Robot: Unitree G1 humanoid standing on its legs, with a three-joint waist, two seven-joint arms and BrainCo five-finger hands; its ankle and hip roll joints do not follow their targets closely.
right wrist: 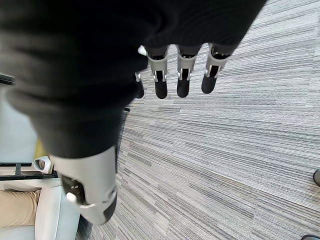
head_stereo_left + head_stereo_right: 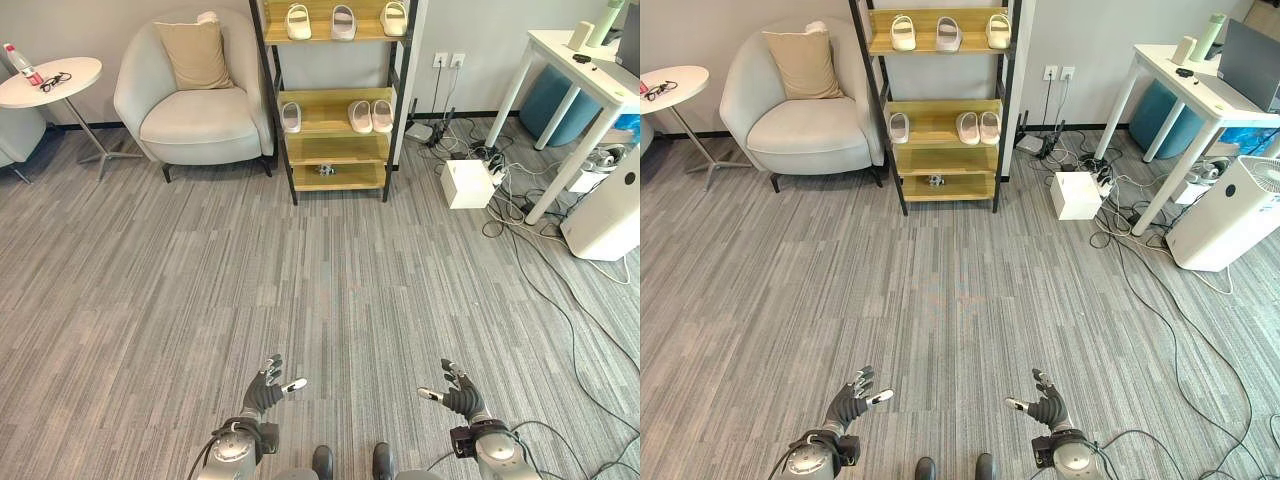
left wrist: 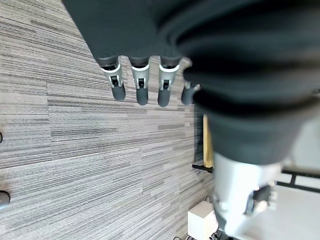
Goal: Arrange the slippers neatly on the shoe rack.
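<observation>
At the bottom of the frame the left hand [image 2: 264, 392] and right hand [image 2: 460, 394] hang spread and empty over the carpet, well apart from the slippers [image 2: 370, 116] on the shoe rack [image 2: 334, 152] at top centre.

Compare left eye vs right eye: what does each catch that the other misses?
Left eye: the bottle standing on the round side table; the right eye cuts it off at the edge.
Right eye: the dark screen on the white desk, and the air purifier nearly whole.
Both: the shoe rack with three slippers on its top shelf and three more on the middle one, the armchair, and the left hand and right hand open over the carpet.
</observation>
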